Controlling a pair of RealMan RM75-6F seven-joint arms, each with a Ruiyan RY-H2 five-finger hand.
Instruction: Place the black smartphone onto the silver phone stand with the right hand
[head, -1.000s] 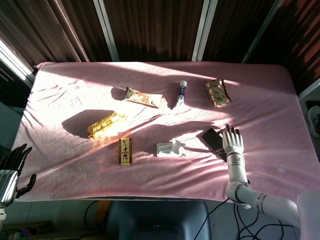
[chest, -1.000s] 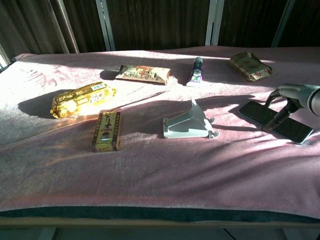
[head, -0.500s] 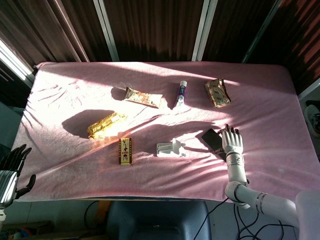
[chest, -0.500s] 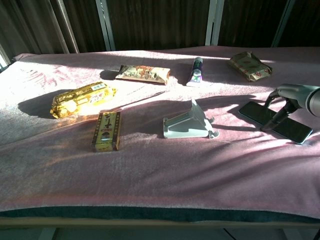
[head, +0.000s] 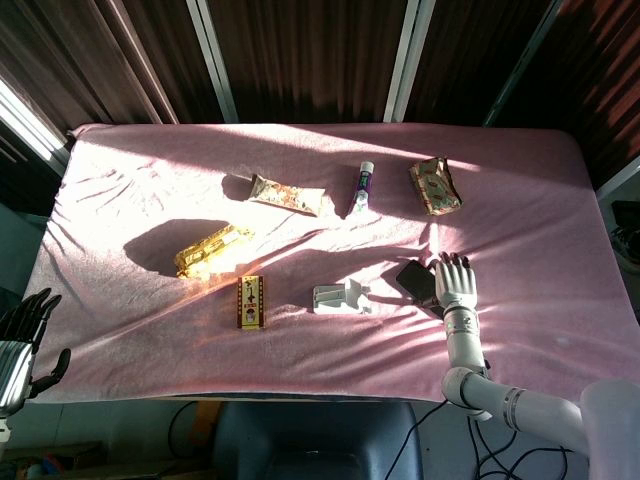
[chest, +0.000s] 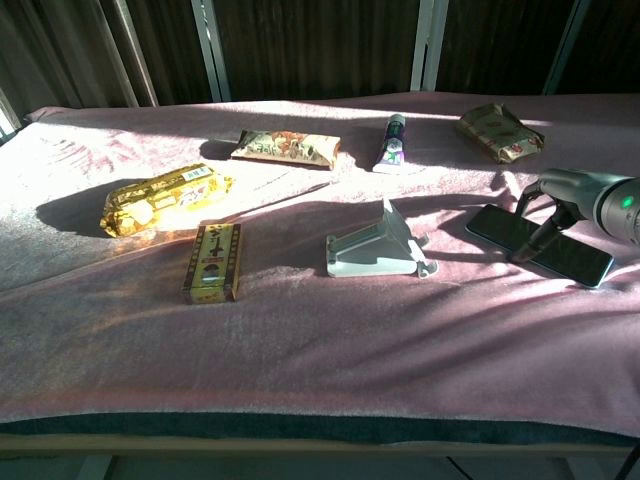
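Observation:
The black smartphone (head: 414, 279) (chest: 528, 243) lies flat on the pink cloth, right of the silver phone stand (head: 340, 297) (chest: 378, 246). My right hand (head: 455, 282) (chest: 562, 196) rests over the phone's right part with its thumb and fingers at the long edges. The hand grips the phone. The stand is upright and bare. My left hand (head: 22, 340) hangs off the table's near left corner, fingers apart and holding nothing.
On the pink cloth (head: 150, 330) lie a yellow snack bag (head: 211, 248), a small red-and-gold box (head: 250, 301), a patterned snack packet (head: 286, 193), a white-and-purple tube (head: 362, 188) and a brown wrapped packet (head: 435, 186).
My right hand has slid left toward the stand, moving the phone a little left with it. The left hand has hardly moved.

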